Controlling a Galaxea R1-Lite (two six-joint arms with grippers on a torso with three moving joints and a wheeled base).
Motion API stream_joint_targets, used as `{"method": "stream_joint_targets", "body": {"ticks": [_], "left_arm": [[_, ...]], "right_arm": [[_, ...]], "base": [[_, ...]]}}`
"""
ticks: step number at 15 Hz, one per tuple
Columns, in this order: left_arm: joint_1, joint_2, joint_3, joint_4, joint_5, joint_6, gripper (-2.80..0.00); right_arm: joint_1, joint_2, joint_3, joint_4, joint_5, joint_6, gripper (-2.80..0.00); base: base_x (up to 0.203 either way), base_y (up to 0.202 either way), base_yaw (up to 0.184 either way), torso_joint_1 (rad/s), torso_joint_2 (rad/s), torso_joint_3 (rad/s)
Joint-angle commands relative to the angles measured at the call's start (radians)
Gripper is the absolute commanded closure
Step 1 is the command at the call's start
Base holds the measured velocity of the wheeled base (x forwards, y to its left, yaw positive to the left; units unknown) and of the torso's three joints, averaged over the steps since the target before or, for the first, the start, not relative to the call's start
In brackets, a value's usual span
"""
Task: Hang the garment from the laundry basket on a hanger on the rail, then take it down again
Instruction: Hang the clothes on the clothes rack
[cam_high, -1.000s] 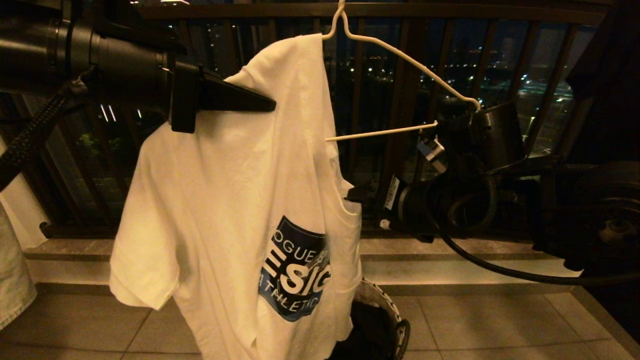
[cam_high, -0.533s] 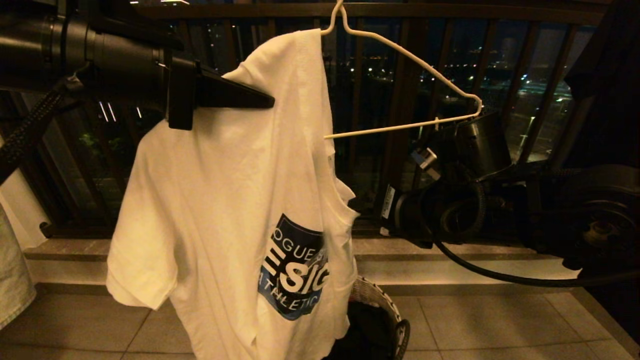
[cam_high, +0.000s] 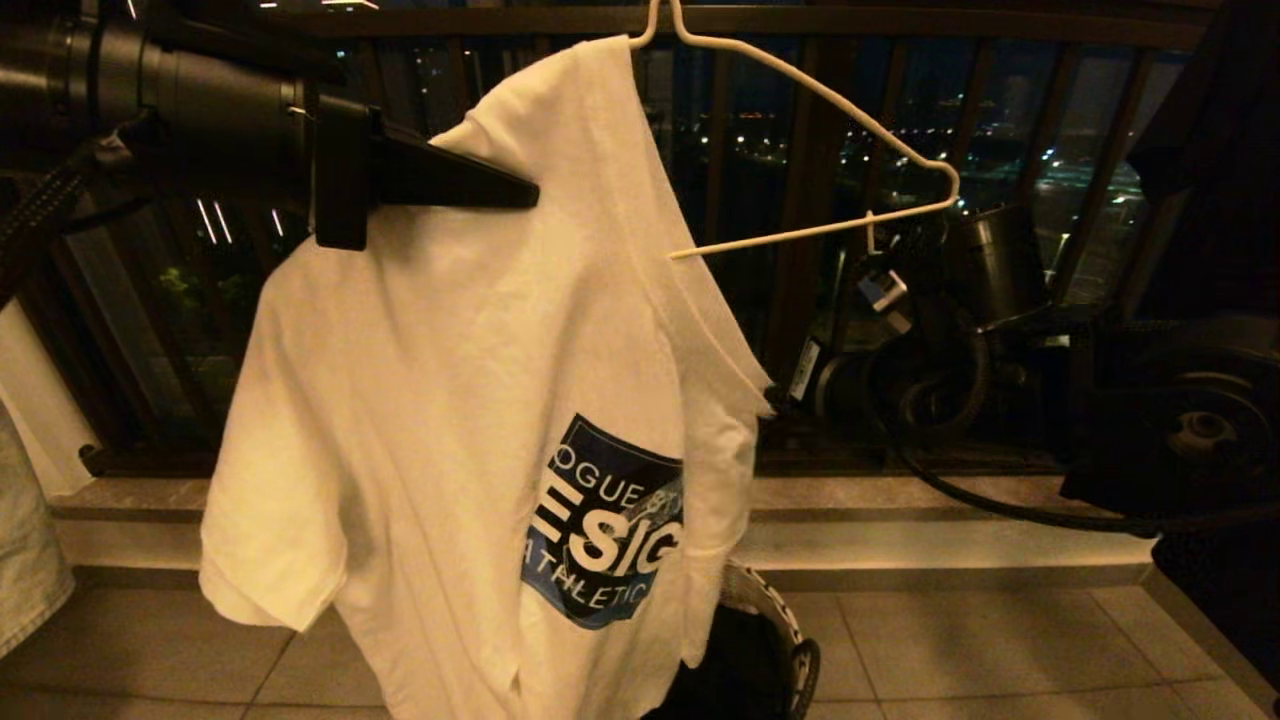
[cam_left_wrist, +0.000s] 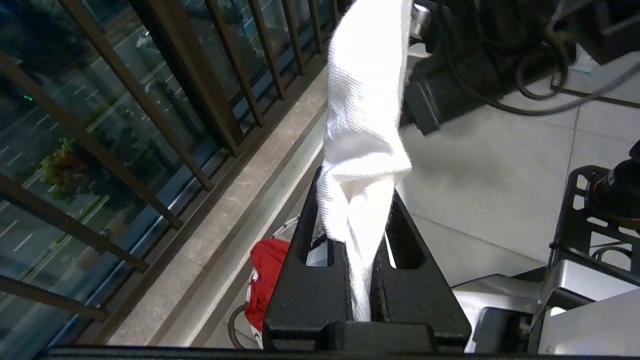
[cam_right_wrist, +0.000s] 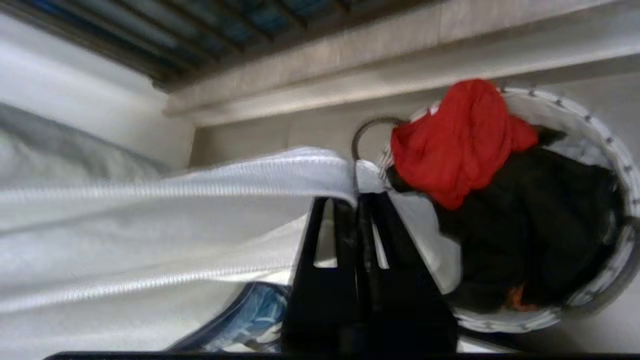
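Head view shows the garment (cam_high: 470, 400) hanging on the left side of the hanger (cam_high: 820, 160); the hanger's right arm is bare; its hook goes up past the top edge. The left gripper (cam_high: 500, 188) comes in from the left, high up, with its jaws squeezed tight on a fold of the garment near the shoulder. The right gripper (cam_right_wrist: 357, 210) is at the garment's right edge, jaws closing on the ribbed collar. The laundry basket (cam_high: 790, 640) sits on the floor below, with red cloth (cam_right_wrist: 455, 140) and black cloth (cam_right_wrist: 525, 220) inside.
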Motion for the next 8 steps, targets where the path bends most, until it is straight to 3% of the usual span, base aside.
{"method": "stream_joint_targets", "body": {"ticks": [1,8], "left_arm": [[0.000,-0.009,-0.005,0.003,-0.003,0.002,0.00],[0.011,-0.027,0.041,0.005,-0.002,-0.009,0.00]], "right_arm": [[-0.035,-0.001,-0.012,-0.002,0.002,-0.004,0.00],[-0.143,0.005,-0.062,0.000,0.017,-0.007,0.00]], "base": [[0.000,0.000,0.000,0.000,0.00,0.000],[0.000,0.000,0.000,0.000,0.00,0.000]]}}
